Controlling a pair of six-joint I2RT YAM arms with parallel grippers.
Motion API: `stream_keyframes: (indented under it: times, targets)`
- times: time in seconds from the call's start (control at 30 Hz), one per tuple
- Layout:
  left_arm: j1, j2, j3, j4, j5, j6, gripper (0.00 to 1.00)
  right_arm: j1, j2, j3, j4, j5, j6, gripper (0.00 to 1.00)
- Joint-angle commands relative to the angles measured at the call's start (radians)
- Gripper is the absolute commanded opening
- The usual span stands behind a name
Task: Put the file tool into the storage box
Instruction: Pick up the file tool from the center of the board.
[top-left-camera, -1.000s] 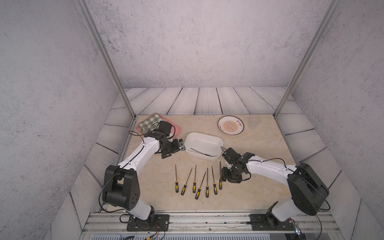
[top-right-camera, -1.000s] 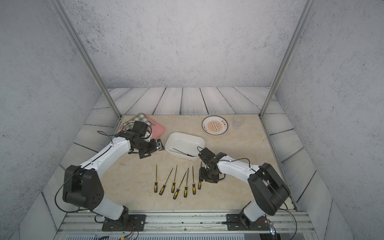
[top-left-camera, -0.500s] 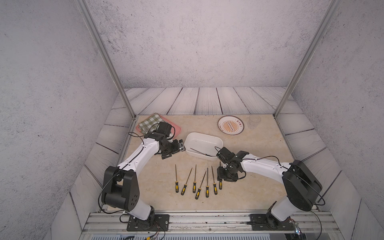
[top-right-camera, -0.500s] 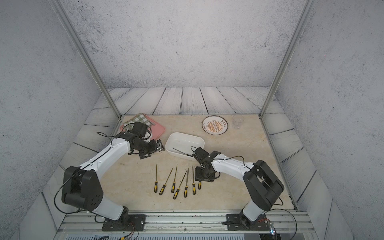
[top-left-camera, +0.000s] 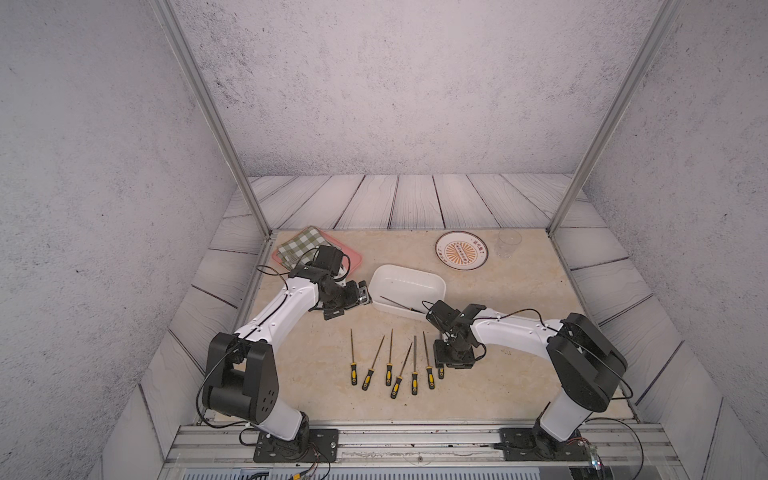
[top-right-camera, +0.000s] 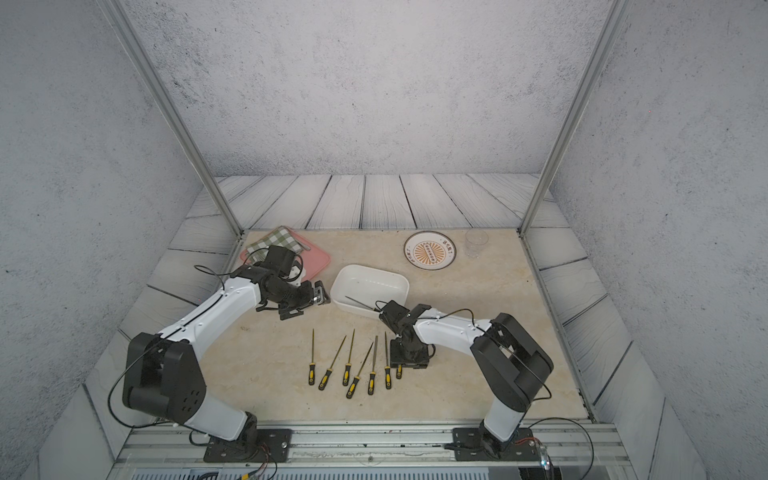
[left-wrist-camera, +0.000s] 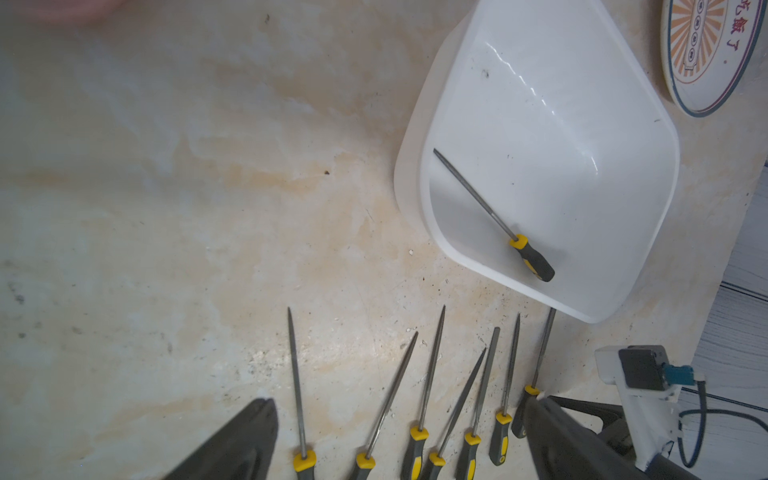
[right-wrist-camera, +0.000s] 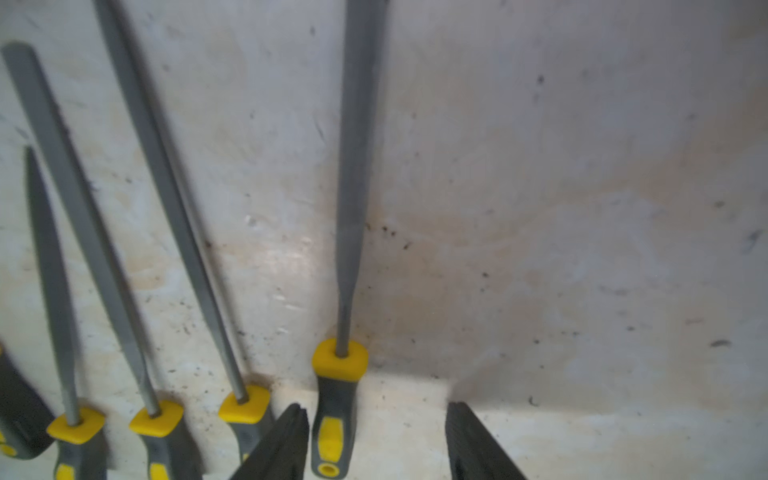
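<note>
Seven files (left-wrist-camera: 430, 370): side by side on the table (top-left-camera: 519, 374), tips toward the box (left-wrist-camera: 561, 104).
Eighth file (left-wrist-camera: 478, 199): lying aslant inside the box, handle near a wall.
Right gripper (right-wrist-camera: 376, 407): low over the row, jaws spread astride the end file (right-wrist-camera: 357, 166) handle, one finger just beside it, not pinching.
Left gripper (left-wrist-camera: 401, 401): jaws spread wide, holding nothing, beside the box.

- Rightmost yellow-black-handled metal file (top-left-camera: 441, 372): shaft hidden under R arm (top-left-camera: 511, 328) in both top views.
- Flat pink tray (top-left-camera: 352, 258): partly behind L arm (top-left-camera: 286, 307).
- R wrist view: same file's tip cut off.
</note>
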Motion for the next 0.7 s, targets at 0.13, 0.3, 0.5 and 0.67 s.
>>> stream_keyframes:
  times: [0.13,0.3,0.5,0.67]
  targets:
    - [0.009,-0.001,0.012,-0.007,0.011,0.015,0.98,0.004,-0.003,-0.011,-0.011,0.029,-0.010,0.56]
    - [0.009,0.013,0.029,-0.013,0.011,0.017,0.98,0.005,0.031,0.011,-0.009,0.023,-0.024,0.53]
    - [0.009,0.013,0.012,0.011,0.019,-0.005,0.98,0.005,0.051,0.014,-0.015,0.024,-0.037,0.49]
    - [0.009,0.016,0.012,0.015,0.025,-0.011,0.98,0.005,0.044,0.016,-0.036,0.056,-0.051,0.35]
